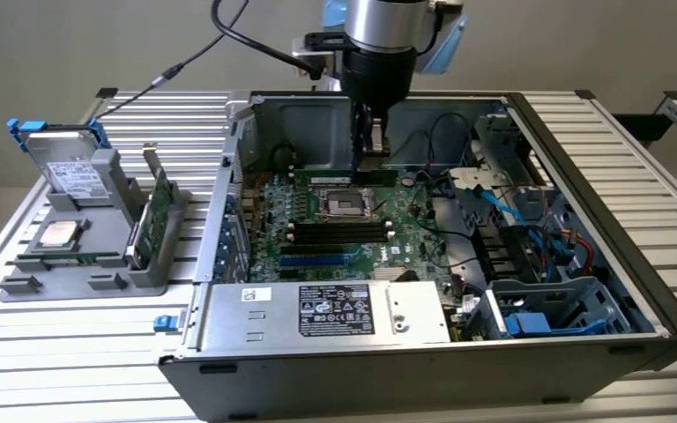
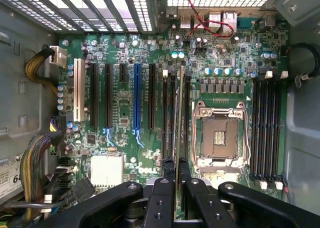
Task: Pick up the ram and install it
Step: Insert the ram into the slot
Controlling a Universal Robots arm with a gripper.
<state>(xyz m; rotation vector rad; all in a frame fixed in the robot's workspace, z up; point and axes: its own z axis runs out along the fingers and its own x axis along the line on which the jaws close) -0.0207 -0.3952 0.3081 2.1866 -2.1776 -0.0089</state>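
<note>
Green and thin, the ram [image 2: 178, 113] is seen edge-on in the wrist view, pinched between the gripper's [image 2: 176, 163] two black fingers [image 2: 165, 180], which are drawn in close on its faces with only the board's thickness between them. The stick runs parallel to the socket [image 2: 220, 135] and lies over the bank of black slots [image 2: 167, 113] just beside it, between the socket and the blue slot [image 2: 136, 98]. Its lower edge is held above the slots, not touching them.

In the exterior view the gripper [image 1: 370, 163] reaches straight down into the open case [image 1: 598, 159], and the ram [image 1: 321, 175] shows as a level strip held up above the slots on the socket's near side. A second bank of slots [image 1: 338, 233] lies on the socket's far side. Well apart from the socket, outside the case toward the exterior view's left, a grey tray [image 1: 80, 286] holds an upright green card [image 1: 156, 216].
</note>
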